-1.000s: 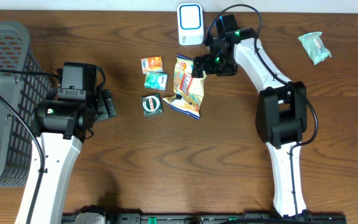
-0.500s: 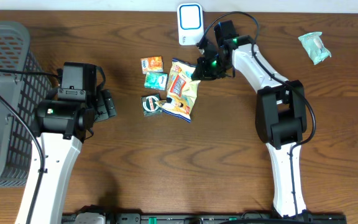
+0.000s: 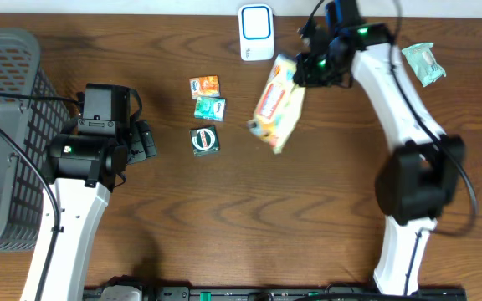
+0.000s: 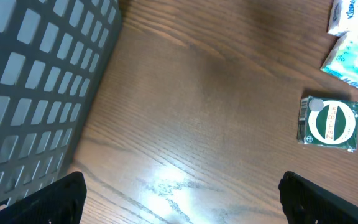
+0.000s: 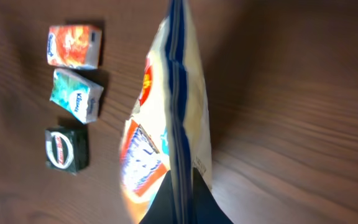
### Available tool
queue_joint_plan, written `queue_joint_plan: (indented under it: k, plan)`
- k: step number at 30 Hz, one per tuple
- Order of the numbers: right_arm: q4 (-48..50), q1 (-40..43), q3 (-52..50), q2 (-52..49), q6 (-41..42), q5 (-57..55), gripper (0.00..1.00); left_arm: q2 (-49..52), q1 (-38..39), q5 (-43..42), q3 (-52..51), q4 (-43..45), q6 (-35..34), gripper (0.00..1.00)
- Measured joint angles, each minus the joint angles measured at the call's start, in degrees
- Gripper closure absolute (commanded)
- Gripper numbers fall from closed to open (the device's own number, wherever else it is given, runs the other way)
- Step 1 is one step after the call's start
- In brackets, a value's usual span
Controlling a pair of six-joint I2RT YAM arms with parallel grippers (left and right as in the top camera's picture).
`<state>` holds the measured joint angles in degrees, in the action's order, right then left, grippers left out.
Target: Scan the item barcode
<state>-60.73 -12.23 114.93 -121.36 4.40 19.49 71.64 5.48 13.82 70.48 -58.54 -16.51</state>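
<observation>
Two grippers show: the right gripper (image 5: pixel 180 200) is clamped on the snack bag's (image 5: pixel 166 124) edge, the left gripper (image 4: pixel 182 190) spread wide apart.

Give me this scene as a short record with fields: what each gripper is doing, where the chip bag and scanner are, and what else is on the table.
right gripper: jaws shut on bag
bag: hangs from the jaws, apparently off the table, below and right of scanner
scanner: white, top centre of overhead view
left gripper: jaws open, empty, between basket and packs
basket: grey, far left
orange pack, teal pack, green pack: a column left of bag
pale pack: far right
</observation>
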Motion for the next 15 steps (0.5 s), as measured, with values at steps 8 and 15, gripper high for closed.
queue_joint_plan:
  k: [8,15]
  plan:
    - [-5.05,-4.2,1.2,6.58,-0.7,-15.52,0.99,0.0,0.0,0.0,0.0,0.02,-0.02,0.02]
    - [-9.88,-8.76,0.11,6.19,2.75,-31.34,0.99,0.0,0.0,0.0,0.0,0.02,-0.02,0.02]
